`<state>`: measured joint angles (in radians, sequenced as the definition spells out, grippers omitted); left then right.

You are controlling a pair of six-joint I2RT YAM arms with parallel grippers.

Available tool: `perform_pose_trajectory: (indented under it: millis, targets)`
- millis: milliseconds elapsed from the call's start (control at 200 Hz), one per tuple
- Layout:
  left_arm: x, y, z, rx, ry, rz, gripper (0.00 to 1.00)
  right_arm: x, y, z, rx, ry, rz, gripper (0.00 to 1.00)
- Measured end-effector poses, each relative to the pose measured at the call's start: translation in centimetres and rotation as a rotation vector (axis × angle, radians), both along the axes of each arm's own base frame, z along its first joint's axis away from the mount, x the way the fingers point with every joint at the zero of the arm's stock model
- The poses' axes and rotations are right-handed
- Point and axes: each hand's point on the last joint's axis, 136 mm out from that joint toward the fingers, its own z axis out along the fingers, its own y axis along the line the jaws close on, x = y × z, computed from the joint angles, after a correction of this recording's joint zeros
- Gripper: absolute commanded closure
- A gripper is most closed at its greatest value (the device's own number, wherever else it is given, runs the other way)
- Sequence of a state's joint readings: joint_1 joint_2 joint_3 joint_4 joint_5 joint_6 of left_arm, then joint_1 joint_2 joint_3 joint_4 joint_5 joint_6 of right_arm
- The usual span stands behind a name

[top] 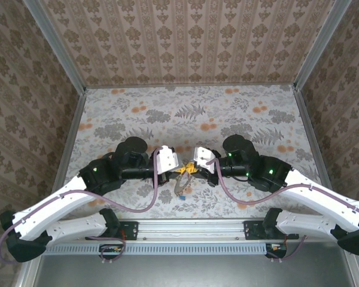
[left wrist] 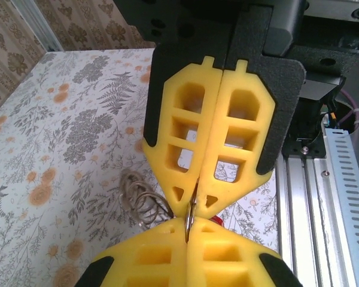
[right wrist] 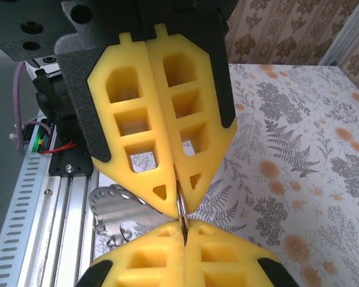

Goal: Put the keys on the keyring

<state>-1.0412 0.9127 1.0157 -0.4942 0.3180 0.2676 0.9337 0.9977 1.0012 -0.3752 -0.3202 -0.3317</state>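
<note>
1. A thin metal keyring (left wrist: 190, 214) is seen edge-on, pinched between two tools with yellow, lattice-cut plastic fingers (left wrist: 239, 113).
2. The left tool (left wrist: 187, 232) is clamped on one edge of the keyring; the right tool (left wrist: 195, 200) is clamped on the opposite edge, tips nearly touching.
3. The keys (top: 180, 189) are bunched just beside the keyring, toward the arm bases, over the matte, floral-printed bench (top: 227, 113).
4. Greyish coiled wire loops (left wrist: 140, 200) are seen close beside the keyring.

We see walls (top: 185, 42) papered in a brown damask pattern on three sides, with grey metal posts (top: 58, 51) at the far corners. The table (top: 227, 113) wears a pale cloth printed with grey ferns and orange flowers. A metal rail (top: 191, 229) runs along its near edge.
</note>
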Motion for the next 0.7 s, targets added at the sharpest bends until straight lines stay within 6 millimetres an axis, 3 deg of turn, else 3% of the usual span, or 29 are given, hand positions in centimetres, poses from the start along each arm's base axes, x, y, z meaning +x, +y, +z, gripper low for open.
perform_pose_trajectory:
  millis: [80,700]
  targets:
    - [-0.3,0.0,0.1,-0.007,0.006,-0.015,1.00,-0.1,0.1,0.1,0.002,0.001,0.005,0.85]
    - [-3.5,0.0,3.9,-0.316,0.095,-0.201,1.00,-3.3,0.2,3.7,0.157,-0.018,0.149,0.84]
